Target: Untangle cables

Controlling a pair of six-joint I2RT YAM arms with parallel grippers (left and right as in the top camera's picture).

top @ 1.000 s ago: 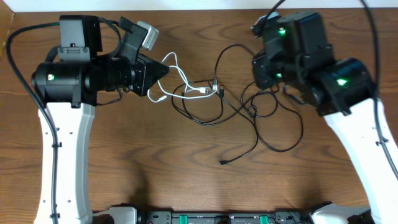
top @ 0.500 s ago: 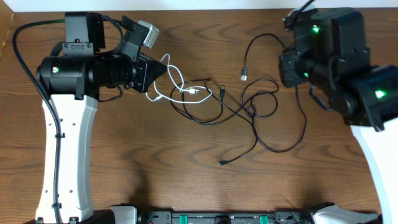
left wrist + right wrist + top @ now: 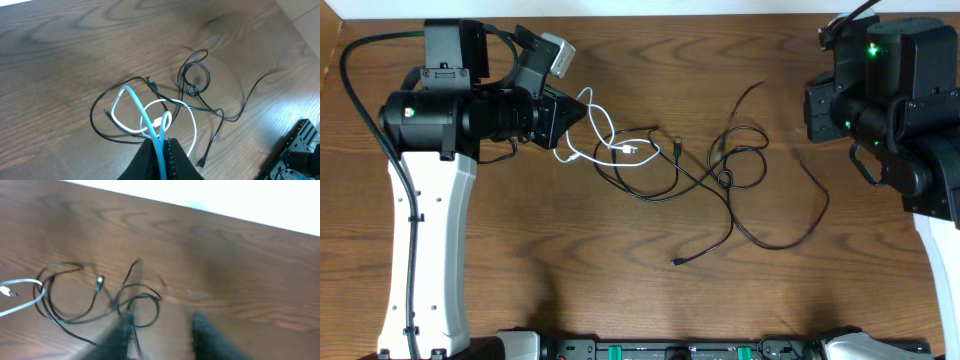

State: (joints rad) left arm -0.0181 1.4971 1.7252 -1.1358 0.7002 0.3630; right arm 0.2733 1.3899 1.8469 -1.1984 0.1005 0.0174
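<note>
The left gripper (image 3: 160, 144) had its fingers pressed together on the white cable (image 3: 190, 121), pinching it well above the table (image 3: 570, 270). From the overhead view the pinch sat left of the table's middle, toward the far edge. The white cable looped out from the fingertips, and its small plug (image 3: 631, 148) rested on the wood among the black strands.

The black cables (image 3: 725, 178) lay tangled around the middle of the table. One wide loop passed under the white cable. To its right, several strands crossed at a tight knot. A long strand ran from that knot toward the near edge and ended in a small plug (image 3: 677, 262). Another strand reached up toward the far edge, still falling, just let go by the right gripper. A third curved out toward the right edge.

The right gripper (image 3: 165, 332) hung over the right side of the table, apart from the tangle. Its wrist view was blurred, yet the two dark fingers (image 3: 212, 335) stood spread. A black strand ran close beside the left one; whether it touched I could not tell.
</note>
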